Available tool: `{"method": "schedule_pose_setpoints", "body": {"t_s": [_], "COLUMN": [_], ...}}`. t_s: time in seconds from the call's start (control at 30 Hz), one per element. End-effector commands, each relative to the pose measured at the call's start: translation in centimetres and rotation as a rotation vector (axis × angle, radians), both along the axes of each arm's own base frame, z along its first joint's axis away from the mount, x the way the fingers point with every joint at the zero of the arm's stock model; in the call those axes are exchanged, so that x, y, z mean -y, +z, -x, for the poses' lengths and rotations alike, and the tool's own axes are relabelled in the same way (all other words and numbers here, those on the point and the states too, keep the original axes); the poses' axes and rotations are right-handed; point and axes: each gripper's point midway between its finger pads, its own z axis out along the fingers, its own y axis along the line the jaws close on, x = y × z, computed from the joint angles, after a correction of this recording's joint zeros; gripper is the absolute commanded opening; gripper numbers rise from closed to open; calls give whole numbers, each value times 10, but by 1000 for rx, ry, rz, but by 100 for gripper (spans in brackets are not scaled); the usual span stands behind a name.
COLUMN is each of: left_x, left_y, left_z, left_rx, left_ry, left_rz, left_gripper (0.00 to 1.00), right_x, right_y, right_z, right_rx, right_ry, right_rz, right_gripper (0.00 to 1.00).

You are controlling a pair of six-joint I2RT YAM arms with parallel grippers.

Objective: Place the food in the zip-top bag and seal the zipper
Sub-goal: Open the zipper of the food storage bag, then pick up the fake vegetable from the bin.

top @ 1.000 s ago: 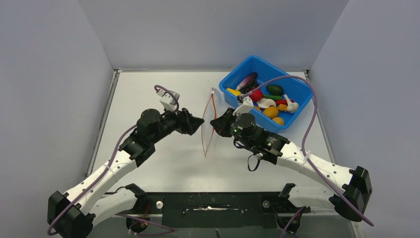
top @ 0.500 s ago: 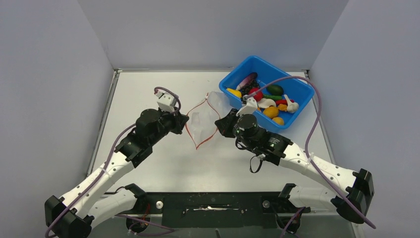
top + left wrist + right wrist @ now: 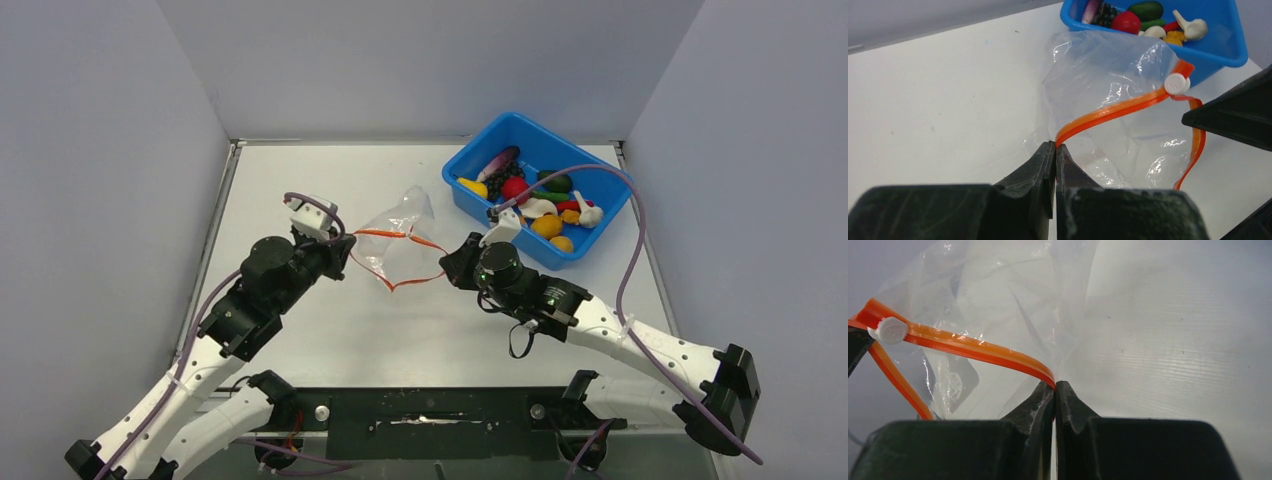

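The clear zip-top bag (image 3: 400, 228) hangs stretched between my two grippers above the table, its mouth pulled open. My left gripper (image 3: 347, 241) (image 3: 1055, 145) is shut on one lip of the orange zipper (image 3: 1113, 111). On the opposite lip of the zipper (image 3: 973, 352), my right gripper (image 3: 447, 263) (image 3: 1054, 384) is shut. A white slider (image 3: 1176, 83) (image 3: 890, 331) sits at one end of the strip. The food (image 3: 535, 205), with a red ball (image 3: 1126, 21), purple, green, orange and white pieces, lies in the blue tub (image 3: 520, 122). Nothing shows inside the bag.
The blue tub stands at the back right, just behind the right gripper and close to the bag's far end. Grey walls close the table (image 3: 300, 180) on the left, back and right. Purple cables loop over both arms.
The left gripper shut on the zipper's lip and drew back to the left. The bag's mouth went from a narrow upright slit to a wide opening. The right gripper kept its hold.
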Motion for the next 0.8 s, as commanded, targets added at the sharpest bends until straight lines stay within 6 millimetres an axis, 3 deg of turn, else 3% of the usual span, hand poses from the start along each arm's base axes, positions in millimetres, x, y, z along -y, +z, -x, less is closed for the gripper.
{"method": "schedule_pose_setpoints", "body": {"t_s": [0.0,0.17,0.37,0.47,0.57,0.77], "left_x": [8,6,17,21,25,30], "left_y": [-6,-36,-47,-52,-56,-57], "left_z": [9,8,11,14,18,22], "left_rx": [51,-1,-31,-43,-49,-46], "left_ry": [-79,-72,-132,-161,-194,-233], "left_rz": [20,-22,-28,-28,-30,-27], "left_gripper": [0,0,0,0,0,0], "right_x": [-9,-18,6,26,50,121], "right_y": [-4,14,45,59,68,77], "right_z": [-3,-6,-15,-23,-38,-83], "right_rx": [-2,58,132,163,185,177], "right_ry": [21,86,47,11,-3,-177], "right_rz": [-5,29,170,204,231,387], "right_gripper": [1,24,50,59,63,65]}}
